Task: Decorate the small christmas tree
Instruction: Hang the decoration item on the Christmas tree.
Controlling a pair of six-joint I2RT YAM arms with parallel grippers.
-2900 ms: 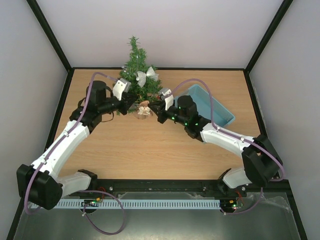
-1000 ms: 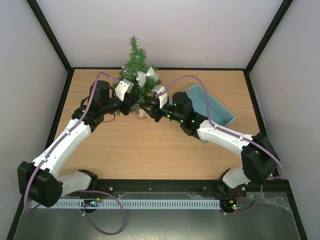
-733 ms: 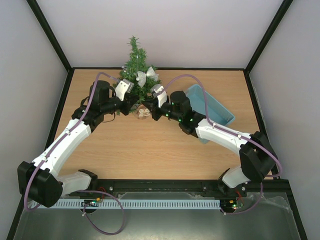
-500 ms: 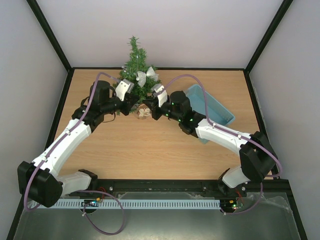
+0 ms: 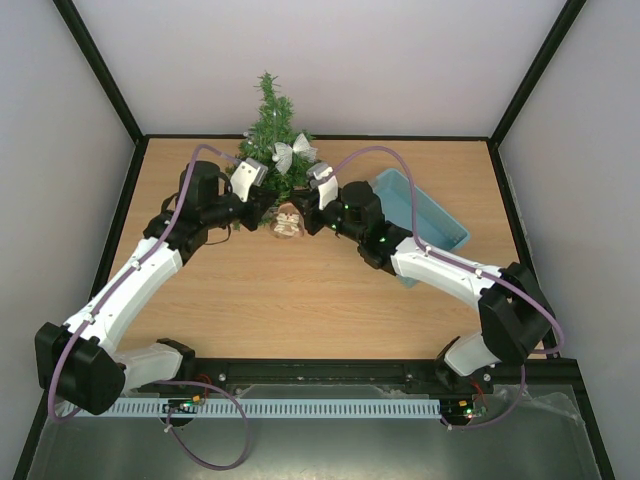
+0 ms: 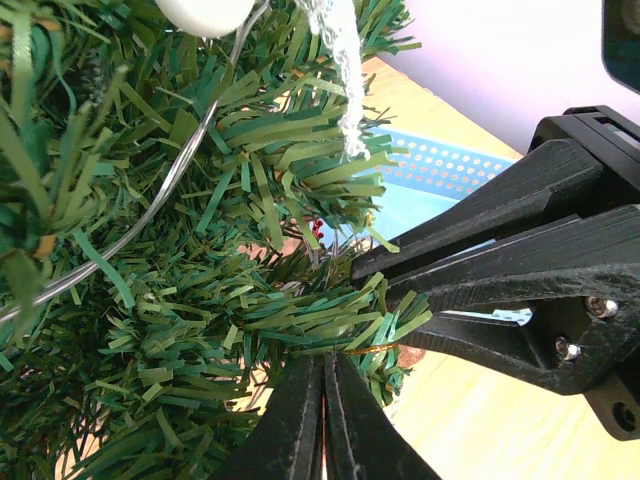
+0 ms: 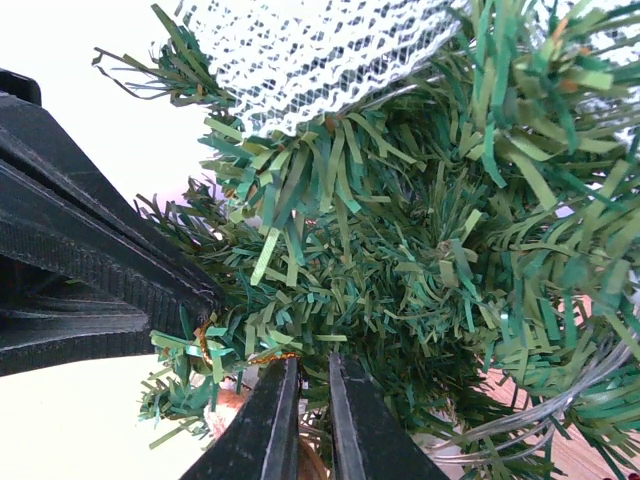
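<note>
Our right gripper (image 7: 308,365) has pushed in to the lower branches of the small christmas tree (image 5: 272,140), which stands at the far edge of the table (image 5: 300,300), and narrowed its jaws to a slit just under a gold thread (image 7: 272,356); whether it pinches it we cannot tell. Our left gripper (image 6: 322,365) stays closed tight at the same branch tip, so a hanging seems underway

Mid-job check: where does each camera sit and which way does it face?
Top external: above and behind both arms, looking down on table, small christmas tree, left hand, right hand.
Left wrist: on left arm, facing into branches; own fingers below, right hand at right.
Right wrist: on right arm, facing branches; own fingers, left hand at left.
Shared: tree, both hands.
</note>
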